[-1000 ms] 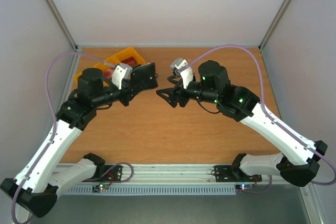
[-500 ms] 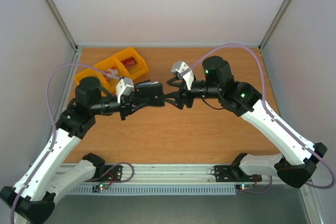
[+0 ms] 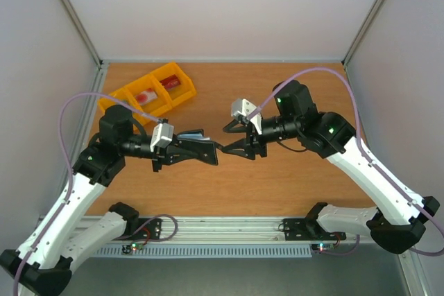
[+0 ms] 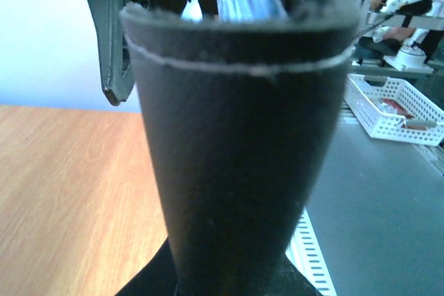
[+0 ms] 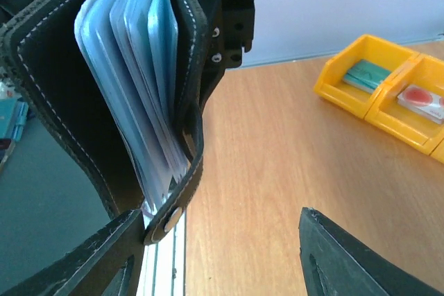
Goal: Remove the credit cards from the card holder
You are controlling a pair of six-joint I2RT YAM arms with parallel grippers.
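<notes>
My left gripper (image 3: pixel 179 150) is shut on the black card holder (image 3: pixel 198 146), holding it in the air above the middle of the table. In the left wrist view the card holder (image 4: pixel 236 150) fills the middle of the frame and hides the jaws. The right wrist view shows it spread open (image 5: pixel 104 102), with pale blue sleeves (image 5: pixel 142 88) fanned inside; I cannot tell cards from sleeves. Its snap tab (image 5: pixel 170 216) hangs by the left finger of my right gripper (image 5: pixel 215 258). The right gripper (image 3: pixel 225 141) is open, with nothing between its fingers. A red card with a pale band (image 5: pixel 420 98) lies in a yellow bin.
Yellow plastic bins (image 3: pixel 149 91) stand in a row at the back left of the wooden table (image 3: pixel 277 178). One of the yellow bins (image 5: pixel 354 84) holds a teal card (image 5: pixel 368 74). Grey walls close in the back and both sides.
The left arm has carried the card holder forward and to the right, tipping it more on edge. The right gripper has come nearer and lower to the holder's open edge, its jaws narrowing a little.
</notes>
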